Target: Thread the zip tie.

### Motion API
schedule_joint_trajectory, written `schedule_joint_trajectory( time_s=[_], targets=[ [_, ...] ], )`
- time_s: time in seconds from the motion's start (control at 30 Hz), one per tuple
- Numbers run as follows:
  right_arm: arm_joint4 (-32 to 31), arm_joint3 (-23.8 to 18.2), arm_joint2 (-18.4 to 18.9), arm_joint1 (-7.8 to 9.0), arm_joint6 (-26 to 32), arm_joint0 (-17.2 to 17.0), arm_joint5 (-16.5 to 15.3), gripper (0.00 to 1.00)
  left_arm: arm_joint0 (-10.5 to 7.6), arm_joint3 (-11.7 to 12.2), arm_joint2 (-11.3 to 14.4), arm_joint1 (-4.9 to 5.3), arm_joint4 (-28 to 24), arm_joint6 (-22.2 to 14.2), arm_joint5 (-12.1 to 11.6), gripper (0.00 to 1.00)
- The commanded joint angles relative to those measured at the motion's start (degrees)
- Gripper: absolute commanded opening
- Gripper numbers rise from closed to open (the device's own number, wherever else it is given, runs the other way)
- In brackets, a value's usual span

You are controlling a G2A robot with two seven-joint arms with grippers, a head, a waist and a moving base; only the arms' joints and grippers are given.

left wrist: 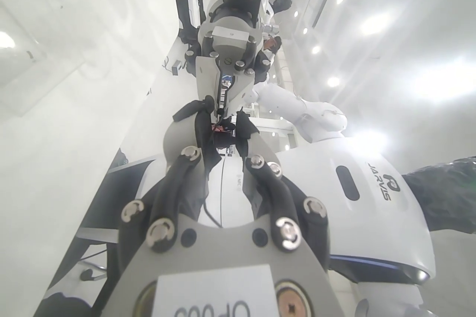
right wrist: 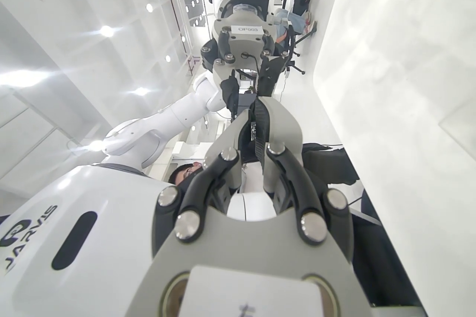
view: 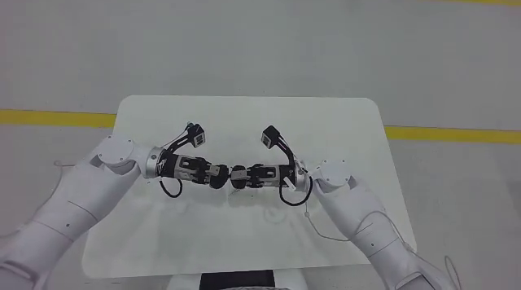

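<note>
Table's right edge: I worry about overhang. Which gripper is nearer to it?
Right. The two face each other closely above mid-table; the right gripper lies on the side toward the table's right edge, the left gripper just beyond it.

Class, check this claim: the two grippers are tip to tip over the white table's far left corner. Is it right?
No. The top view shows the left gripper and right gripper tip to tip over the middle of the white table, not a corner.

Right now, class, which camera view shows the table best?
The top view: nearly the whole white table, rounded far corners included. Each wrist view catches a white stretch of it, cut off by the frame.
</note>
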Motion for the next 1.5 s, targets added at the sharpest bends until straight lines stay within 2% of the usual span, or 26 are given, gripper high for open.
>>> schedule_joint_trajectory(
  time_s=[0.0, 0.63, 0.97, 1.07, 1.13, 1.43, 1.47],
  targets=[
    [0.05, 0.15, -0.20, -0.05, 0.07, 0.16, -0.01, 0.00, -0.11, 0.14, 0.15, -0.02, -0.08, -0.02, -0.01, 0.14],
    [0.40, 1.12, -0.81, -0.25, 0.02, 0.83, -0.16, 0.00, -0.53, 1.15, 0.78, -0.04, -0.58, 0.22, -0.49, 0.07],
    [0.44, 1.26, -0.99, -0.28, 0.18, 0.96, -0.18, 0.00, -0.59, 1.09, 1.00, 0.01, -0.65, 0.35, -0.60, 0.07],
    [0.40, 1.25, -1.01, -0.27, 0.22, 0.92, -0.18, 0.00, -0.56, 1.04, 1.03, 0.04, -0.69, 0.39, -0.63, 0.05],
    [0.39, 1.23, -1.00, -0.26, 0.24, 0.87, -0.21, 0.00, -0.50, 1.00, 1.06, 0.06, -0.72, 0.46, -0.65, 0.00],
    [0.58, 1.15, -0.76, -0.18, 0.04, 0.56, -0.31, 0.00, -0.29, 0.67, 0.97, 0.18, -0.87, 0.63, -1.05, 0.00],
    [0.69, 1.18, -0.71, -0.17, 0.05, 0.51, -0.31, 0.21, -0.26, 0.64, 0.95, 0.20, -0.90, 0.64, -1.11, 0.00]
  ],
)
